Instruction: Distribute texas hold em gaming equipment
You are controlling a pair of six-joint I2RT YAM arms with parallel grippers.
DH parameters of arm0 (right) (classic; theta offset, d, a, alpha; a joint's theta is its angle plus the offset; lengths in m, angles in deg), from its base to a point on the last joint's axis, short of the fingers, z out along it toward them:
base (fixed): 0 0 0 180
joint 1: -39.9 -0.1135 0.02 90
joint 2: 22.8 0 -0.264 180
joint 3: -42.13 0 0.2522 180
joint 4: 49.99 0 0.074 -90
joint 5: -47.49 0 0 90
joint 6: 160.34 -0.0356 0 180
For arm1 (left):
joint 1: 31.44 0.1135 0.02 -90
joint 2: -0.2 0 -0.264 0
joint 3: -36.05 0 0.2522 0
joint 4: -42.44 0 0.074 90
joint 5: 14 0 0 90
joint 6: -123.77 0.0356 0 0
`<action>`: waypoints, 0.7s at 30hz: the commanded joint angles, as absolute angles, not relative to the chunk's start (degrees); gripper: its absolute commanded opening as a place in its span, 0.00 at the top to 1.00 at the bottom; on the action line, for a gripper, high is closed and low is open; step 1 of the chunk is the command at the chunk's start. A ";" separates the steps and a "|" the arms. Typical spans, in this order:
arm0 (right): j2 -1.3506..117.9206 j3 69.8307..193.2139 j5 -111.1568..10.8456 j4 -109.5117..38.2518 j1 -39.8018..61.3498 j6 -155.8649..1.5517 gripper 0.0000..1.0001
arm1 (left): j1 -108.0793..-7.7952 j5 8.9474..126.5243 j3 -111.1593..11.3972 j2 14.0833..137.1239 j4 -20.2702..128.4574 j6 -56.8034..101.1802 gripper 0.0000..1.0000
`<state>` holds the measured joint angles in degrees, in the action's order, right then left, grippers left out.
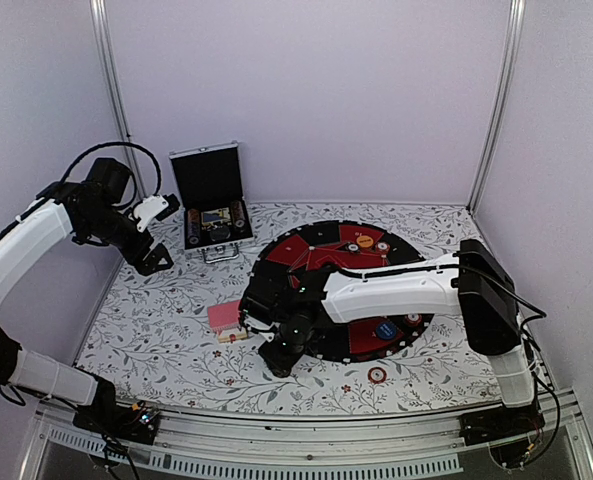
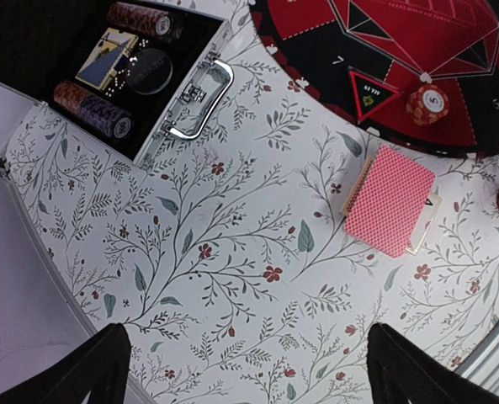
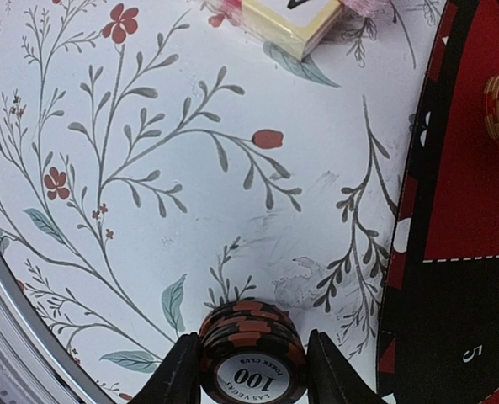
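Note:
A short stack of black-and-orange poker chips (image 3: 251, 349), marked 100 on top, stands on the floral cloth by the round mat's near-left edge. My right gripper (image 3: 252, 369) (image 1: 279, 357) is shut on it, one finger pressed to each side. The pink-backed playing cards (image 2: 390, 199) (image 1: 223, 316) lie on the cloth just left of it, with a cream-edged pile (image 3: 289, 18) beside them. High over the left of the table, my left gripper (image 1: 156, 259) (image 2: 249, 370) hangs open and holds nothing.
The red-and-black round mat (image 1: 316, 252) carries a blue button (image 1: 384, 329) and several chips, one stack (image 2: 427, 104) near its left rim. An open silver-edged case (image 1: 213, 205) with chip rows stands at the back left. A single chip (image 1: 377, 375) lies near the front edge.

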<state>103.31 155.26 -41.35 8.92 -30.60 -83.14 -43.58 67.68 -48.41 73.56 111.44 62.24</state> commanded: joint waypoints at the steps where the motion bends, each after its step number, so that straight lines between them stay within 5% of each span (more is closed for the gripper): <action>1: 102.22 157.67 -40.55 10.34 -31.13 -83.13 0.70 | -44.33 67.53 -49.87 73.32 112.10 62.58 0.00; 21: 100.10 161.86 -36.76 11.35 -22.64 -81.58 0.75 | -44.36 67.70 -49.83 73.03 112.12 62.90 0.00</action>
